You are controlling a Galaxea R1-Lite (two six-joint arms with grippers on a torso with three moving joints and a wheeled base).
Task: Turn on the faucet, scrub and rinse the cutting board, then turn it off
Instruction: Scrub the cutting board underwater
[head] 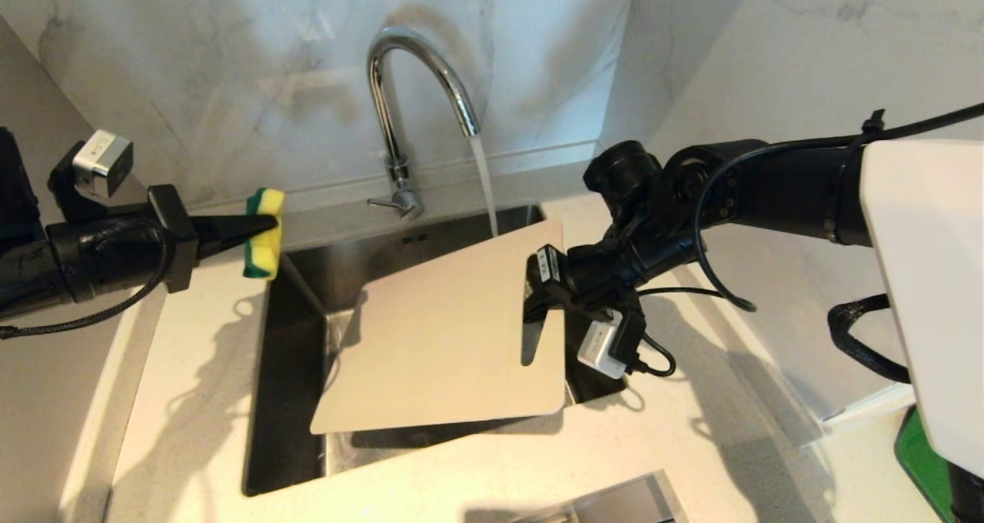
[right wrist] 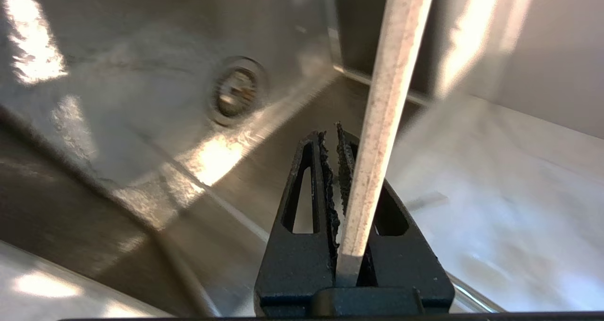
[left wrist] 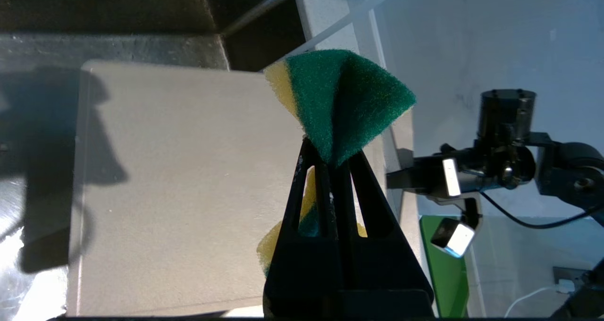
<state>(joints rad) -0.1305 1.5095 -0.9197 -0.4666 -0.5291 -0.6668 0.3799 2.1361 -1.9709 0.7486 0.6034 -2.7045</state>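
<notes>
Water runs from the chrome faucet (head: 400, 115) and lands on the far edge of the cutting board (head: 446, 331). The cream board hangs tilted over the sink. My right gripper (head: 538, 304) is shut on it at the slot-handle end. In the right wrist view the board's thin edge (right wrist: 382, 104) passes between that gripper's (right wrist: 330, 132) fingers. My left gripper (head: 265, 223) hovers over the counter left of the sink, shut on the green-and-yellow sponge (head: 265, 238). The left wrist view shows the sponge (left wrist: 344, 94) pinched in the left gripper (left wrist: 331, 151), above the board (left wrist: 188, 184).
The steel sink (head: 300, 292) is deep, with a drain (right wrist: 236, 89) in its floor. The faucet's lever (head: 382, 202) points left at its base. Pale countertop (head: 192, 377) surrounds the sink below marble walls. A green object (head: 922, 461) sits at the lower right.
</notes>
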